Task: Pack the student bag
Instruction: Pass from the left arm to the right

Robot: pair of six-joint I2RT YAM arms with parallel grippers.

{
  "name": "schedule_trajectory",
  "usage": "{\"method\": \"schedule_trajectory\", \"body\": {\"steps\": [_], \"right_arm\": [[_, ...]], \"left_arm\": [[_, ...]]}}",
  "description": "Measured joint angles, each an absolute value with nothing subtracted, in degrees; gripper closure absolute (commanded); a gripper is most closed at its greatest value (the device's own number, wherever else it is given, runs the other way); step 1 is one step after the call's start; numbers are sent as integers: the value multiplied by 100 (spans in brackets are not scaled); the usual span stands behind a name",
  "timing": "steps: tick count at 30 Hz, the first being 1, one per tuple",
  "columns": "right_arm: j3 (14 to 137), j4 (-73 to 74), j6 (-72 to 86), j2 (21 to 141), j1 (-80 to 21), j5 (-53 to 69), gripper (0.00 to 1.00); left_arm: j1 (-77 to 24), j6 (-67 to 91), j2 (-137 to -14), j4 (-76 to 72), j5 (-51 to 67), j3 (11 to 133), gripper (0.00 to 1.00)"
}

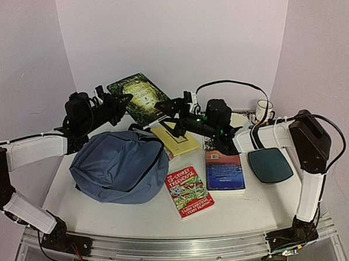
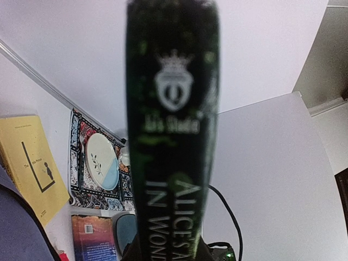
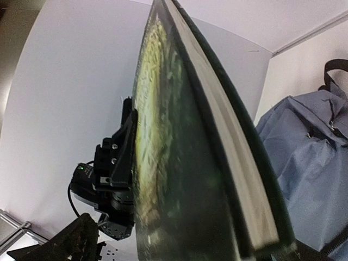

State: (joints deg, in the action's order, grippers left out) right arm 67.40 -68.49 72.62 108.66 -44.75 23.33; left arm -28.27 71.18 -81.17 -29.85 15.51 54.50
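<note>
where the table (image 1: 109, 218) runs bare along its near edge, the bag (image 1: 121, 165) lies left of centre, lower than both grippers and nearer the arm bases. the left gripper (image 1: 121, 102) pinches a green book (image 1: 139, 97) held up in the air. the right gripper (image 1: 166, 112) has its fingers spread just beside that book's lower corner. four books in all, three lying flat right of the bag; one bag, one mug (image 1: 263, 110).

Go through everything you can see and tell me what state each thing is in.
student bag: lying slumped on the table
green book: closed, held up off the table
left gripper: shut on the green book
right gripper: beside the green book, jaws unclear
yellow book: closed, lying flat
Treehouse book: closed, lying flat
blue book: closed, lying flat
mug: upright
</note>
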Motion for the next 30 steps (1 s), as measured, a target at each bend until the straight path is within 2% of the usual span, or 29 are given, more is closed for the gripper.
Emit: {"method": "schedule_trajectory", "body": {"steps": [2, 4, 5, 7, 9, 10, 12, 13, 16, 21, 25, 30], "right_arm": [[6917, -6960, 7293, 10971, -4480, 2327, 17], [7026, -7039, 7310, 11010, -4484, 2320, 33], [7102, -7087, 7352, 11030, -4484, 2303, 38], [7172, -7098, 7358, 11056, -4484, 2292, 58], [7242, -7113, 7437, 11133, -4480, 2294, 72], [7262, -7118, 7402, 11157, -4477, 2294, 83], [7297, -7168, 7548, 11242, -4477, 2316, 100], [7303, -7207, 7695, 11253, -4482, 2331, 100], [7303, -7207, 7795, 11253, -4504, 2333, 100], [7212, -7063, 7612, 11253, -4491, 2340, 100], [6910, -7072, 7516, 11194, -4368, 2362, 100], [6541, -6790, 7406, 11021, -4016, 2349, 100]], "left_arm": [[-2875, 7172, -8117, -3039, 1496, 5408, 100], [-2910, 7207, -8117, -3063, 1461, 5380, 100], [-2945, 7223, -8117, -3074, 1422, 5352, 100], [-2978, 7297, -8117, -3177, 1358, 5317, 100], [-3004, 7358, -8064, -3308, 1284, 5273, 100], [-3009, 7349, -8044, -3328, 1264, 5256, 100], [-3013, 7338, -7935, -3411, 1166, 5103, 91], [-3013, 7356, -7898, -3459, 1122, 4995, 87], [-3011, 7325, -7824, -3638, 1096, 4805, 65], [-3017, 6718, -7677, -3566, 1057, 4508, 45], [-3017, 5935, -7572, -3041, 1234, 4451, 36], [-3017, 4604, -7295, -1890, 1538, 4484, 31]]}}
